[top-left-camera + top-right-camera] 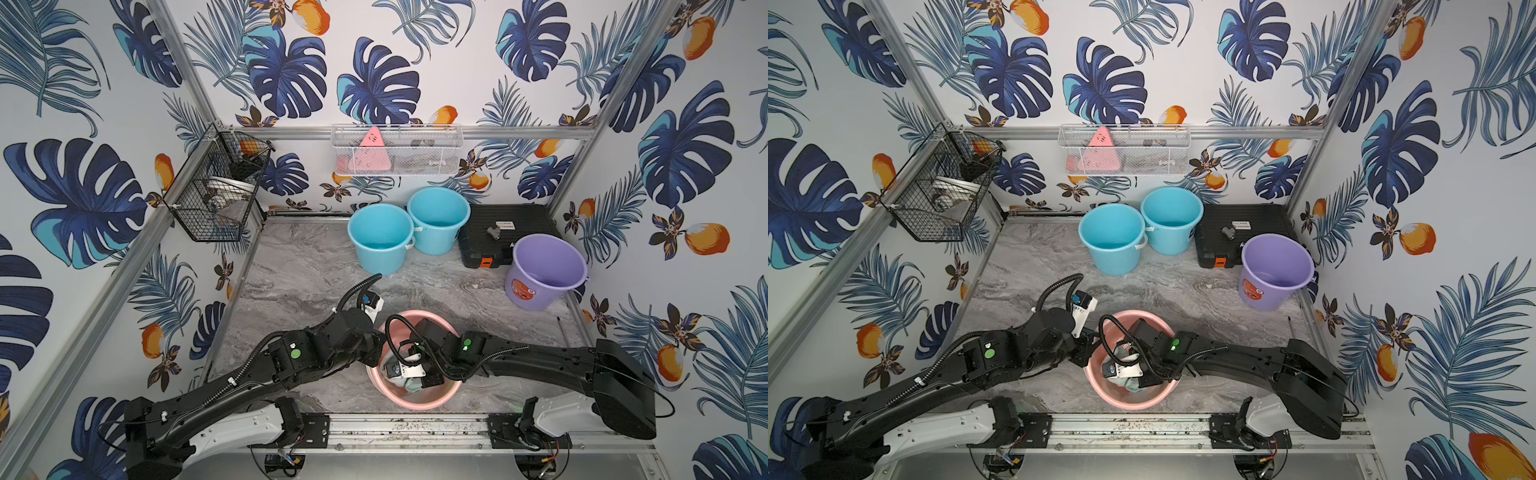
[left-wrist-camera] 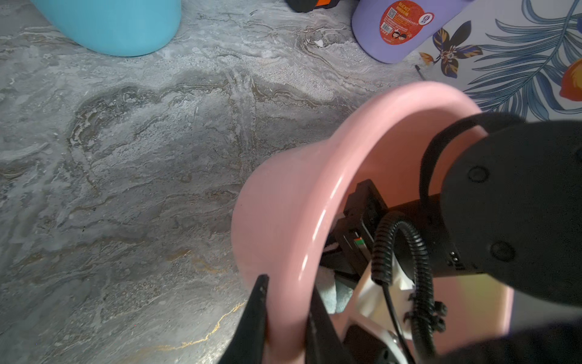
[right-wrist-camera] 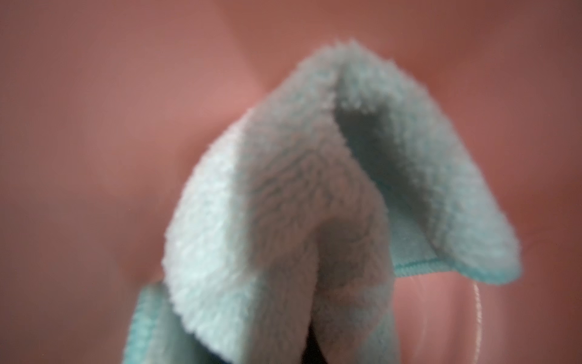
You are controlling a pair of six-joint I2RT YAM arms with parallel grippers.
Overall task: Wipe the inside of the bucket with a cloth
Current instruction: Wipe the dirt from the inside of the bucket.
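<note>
pink bucket (image 2: 277,214): smooth plastic, glossy, rim catching highlights.
cloth (image 3: 283,205): fluffy pile fabric, matt; flat stitched hem.
desk (image 2: 126,157): grey marble pattern, dull sheen.

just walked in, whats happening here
The left claw grips the rim of the pink bucket, steadying it. The right claw is down inside that bucket, shut on the mint cloth. Two blue buckets and a purple bucket stand behind, untouched.

You have the pink bucket (image 1: 415,404) standing mouth up near the front. Inside it, the fluffy pale mint cloth (image 3: 315,205) hangs bunched and folded over itself, close to the pink inner wall.
</note>
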